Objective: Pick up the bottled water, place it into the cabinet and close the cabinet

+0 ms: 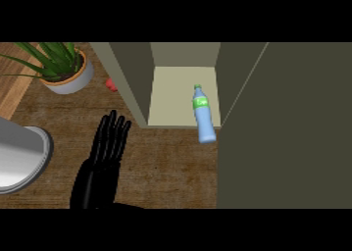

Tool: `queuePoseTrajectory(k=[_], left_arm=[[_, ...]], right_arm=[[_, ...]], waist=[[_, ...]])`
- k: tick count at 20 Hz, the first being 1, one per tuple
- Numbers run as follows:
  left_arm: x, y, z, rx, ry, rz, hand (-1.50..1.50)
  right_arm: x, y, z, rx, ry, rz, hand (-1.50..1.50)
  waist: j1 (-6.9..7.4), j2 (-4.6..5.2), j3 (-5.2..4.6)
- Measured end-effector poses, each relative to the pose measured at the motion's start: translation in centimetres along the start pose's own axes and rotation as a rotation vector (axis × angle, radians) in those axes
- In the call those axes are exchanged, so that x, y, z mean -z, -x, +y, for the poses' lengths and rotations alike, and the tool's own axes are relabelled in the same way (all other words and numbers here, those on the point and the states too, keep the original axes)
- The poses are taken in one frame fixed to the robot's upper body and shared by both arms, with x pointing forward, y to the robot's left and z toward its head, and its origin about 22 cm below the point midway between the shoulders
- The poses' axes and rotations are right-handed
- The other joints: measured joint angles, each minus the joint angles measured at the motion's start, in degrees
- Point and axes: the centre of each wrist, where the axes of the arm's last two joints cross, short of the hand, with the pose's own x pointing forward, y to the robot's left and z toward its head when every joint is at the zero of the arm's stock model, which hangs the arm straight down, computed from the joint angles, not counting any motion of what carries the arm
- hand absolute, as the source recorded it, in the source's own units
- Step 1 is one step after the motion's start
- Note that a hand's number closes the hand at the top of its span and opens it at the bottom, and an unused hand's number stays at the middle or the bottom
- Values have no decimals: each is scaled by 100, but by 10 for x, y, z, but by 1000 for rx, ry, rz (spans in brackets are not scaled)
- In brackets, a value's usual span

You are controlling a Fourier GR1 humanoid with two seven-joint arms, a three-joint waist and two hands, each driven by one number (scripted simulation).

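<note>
While the bottle (pixel 202 117) lies in the cabinet (pixel 186 98), base overhanging its front edge, my left hand (pixel 106 147) hovers open and empty; next I'd nudge it in, then swing the door (pixel 294 127).

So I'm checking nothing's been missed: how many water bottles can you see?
1. The bottle lies in the open cabinet, its base sticking out over the front edge. The cabinet door could hide others.

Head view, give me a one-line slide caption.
Bottled water lies half inside the open cabinet; left hand open nearby.
</note>
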Motion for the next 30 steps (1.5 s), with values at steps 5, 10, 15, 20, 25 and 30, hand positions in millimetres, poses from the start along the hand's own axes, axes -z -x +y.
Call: queuePoseTrajectory(k=[5,10,15,20,25,30], left_arm=[[-13,-11,15,-5,-19,-6,-150],[-24,-23,31,3,-41,-21,-150],[-36,-29,46,6,-59,-15,-150],[-44,-35,57,5,-69,-17,-150],[-49,-41,69,11,-74,-21,-150],[-54,-48,81,9,-76,-24,-150]], right_arm=[[20,-6,16,-44,-51,11,150],[36,-10,27,-74,-44,36,150],[52,-15,28,-125,-73,35,150],[70,-22,29,-191,-154,23,150],[90,-29,35,-261,-240,2,150],[103,-34,41,-333,-312,3,150]], waist=[[-22,-11,-6],[-12,-25,-13],[39,-37,-21],[71,-50,-23],[96,-54,-38],[125,-47,-47]])
